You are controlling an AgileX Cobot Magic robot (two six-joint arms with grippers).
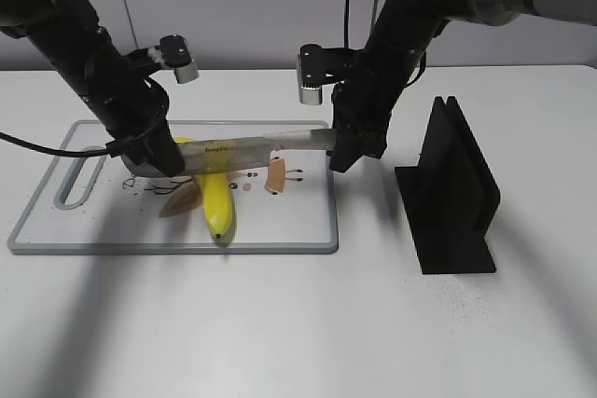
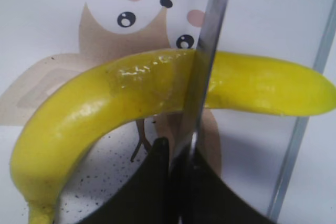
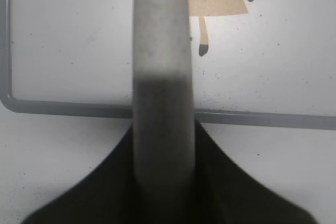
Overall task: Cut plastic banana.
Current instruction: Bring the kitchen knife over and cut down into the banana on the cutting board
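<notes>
The plastic banana (image 1: 219, 202) is glossy yellow, whole and curved, and lies on the white cutting board (image 1: 37, 230). A knife (image 1: 261, 148) stretches level across it between both grippers. My right gripper (image 1: 347, 148) is shut on the knife's grey handle (image 3: 160, 77), just past the board's right rim. My left gripper (image 1: 166, 163) is shut on the blade's far end. In the left wrist view the blade (image 2: 207, 51) crosses the middle of the banana (image 2: 105, 103) edge-on and runs back between my left fingers (image 2: 178, 161). I cannot tell whether the blade touches the banana.
The board has a cartoon deer print (image 2: 131, 19), a grey rim (image 3: 262, 118) and a handle slot at its left end (image 1: 79, 179). A black knife stand (image 1: 452, 188) stands on the white table right of the board.
</notes>
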